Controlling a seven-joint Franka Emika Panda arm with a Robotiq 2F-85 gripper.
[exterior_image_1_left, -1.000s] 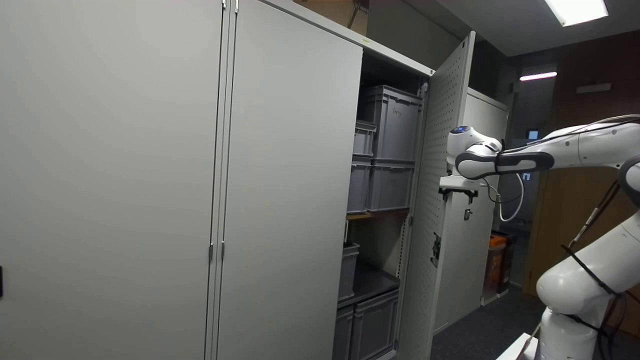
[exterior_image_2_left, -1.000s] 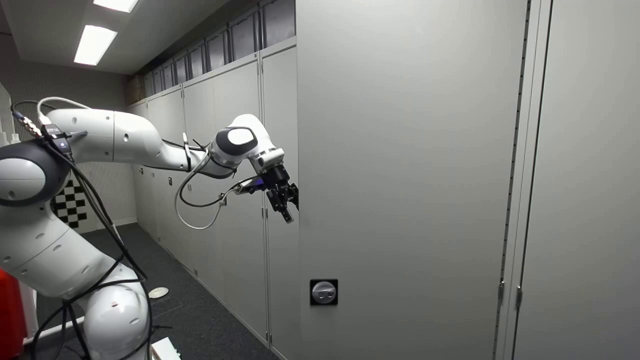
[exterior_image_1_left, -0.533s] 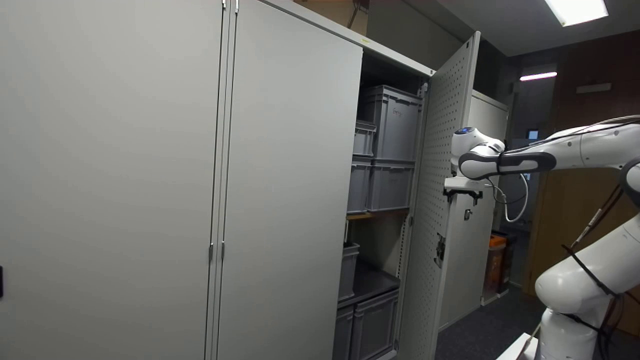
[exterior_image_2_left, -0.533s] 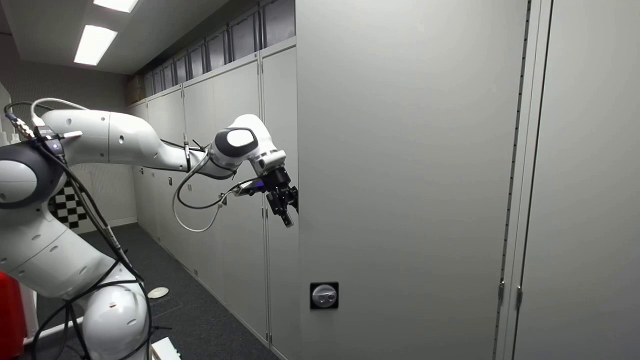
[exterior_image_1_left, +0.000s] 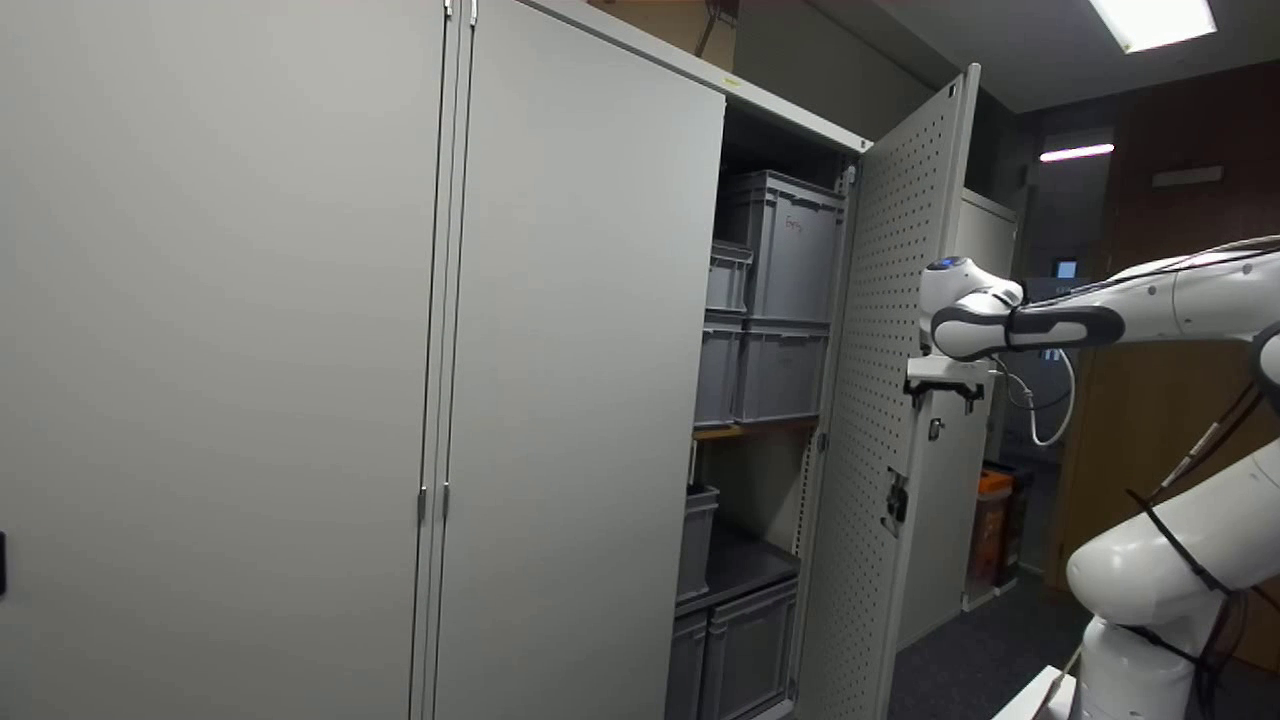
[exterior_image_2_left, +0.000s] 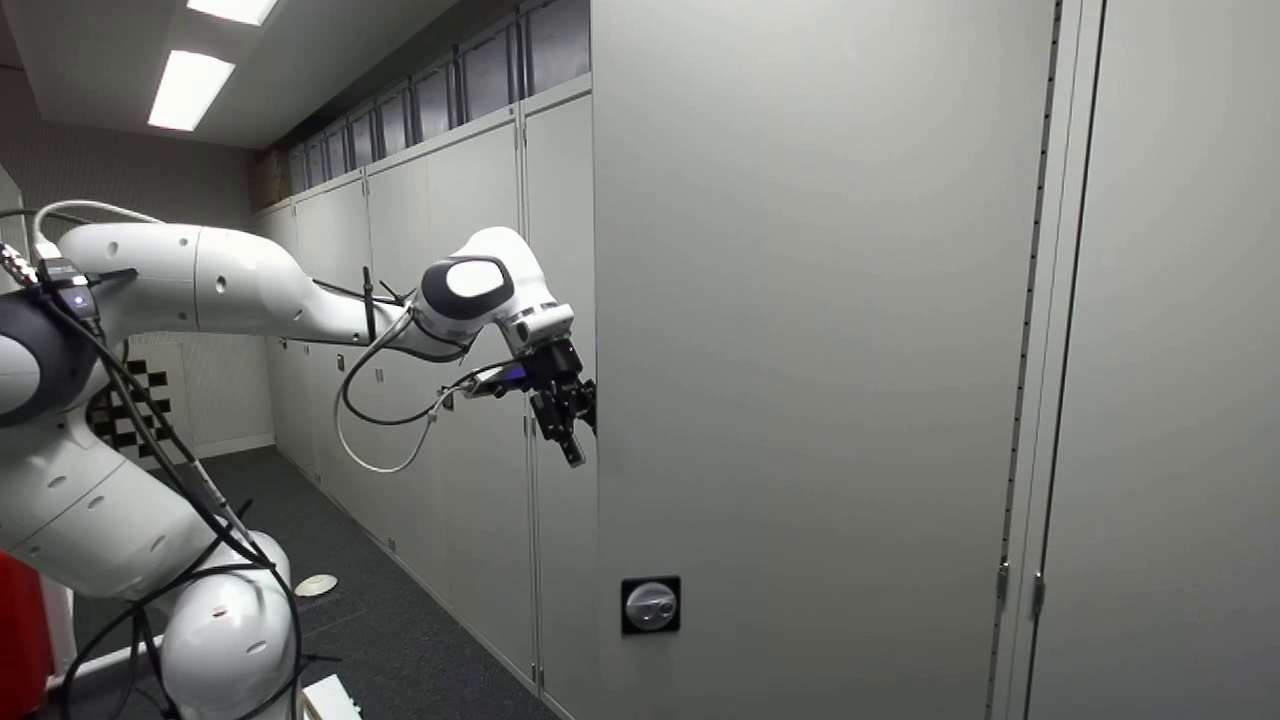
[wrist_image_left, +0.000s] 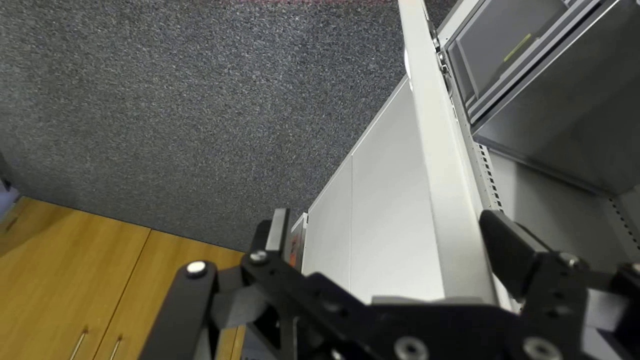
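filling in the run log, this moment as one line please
jaws: open, straddling free edge of cabinet door | contact: cannot tell | door: standing open | door lock: lower than jaws | inside: grey bins

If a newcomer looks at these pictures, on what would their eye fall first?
Probably on the cabinet door, open in an exterior view, its perforated inner side beside stacked grey boxes. Next, the white robot arm, extending in from the picture's edge in both exterior views. In the wrist view, the open gripper straddles the door's edge.
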